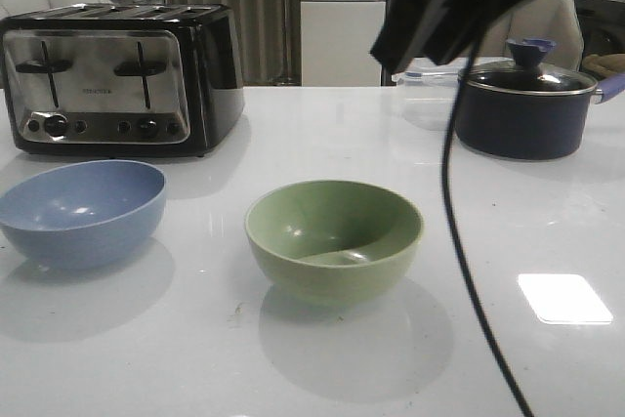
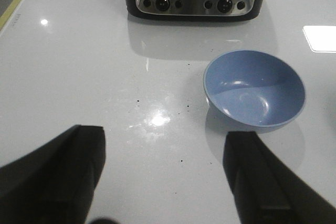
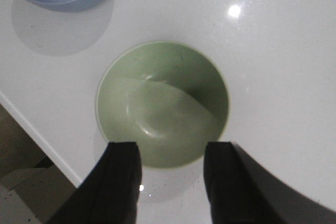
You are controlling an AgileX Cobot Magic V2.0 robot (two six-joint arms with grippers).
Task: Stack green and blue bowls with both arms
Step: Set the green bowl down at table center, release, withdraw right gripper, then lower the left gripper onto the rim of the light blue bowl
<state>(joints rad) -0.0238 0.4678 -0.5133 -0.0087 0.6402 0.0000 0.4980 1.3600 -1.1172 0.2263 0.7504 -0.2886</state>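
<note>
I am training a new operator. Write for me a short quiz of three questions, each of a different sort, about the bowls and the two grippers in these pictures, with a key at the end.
1. True or false: the green bowl is already stacked inside the blue bowl.
2. Multiple choice: in the front view, what stands directly behind the blue bowl? A) the toaster B) the navy lidded pot C) a kettle
3. Fill in: the right gripper hangs open above the ____ bowl, while the left gripper is open over the bare table, beside the blue bowl.

Key:
1. False; they stand apart, both upright and empty.
2. A
3. green
</note>
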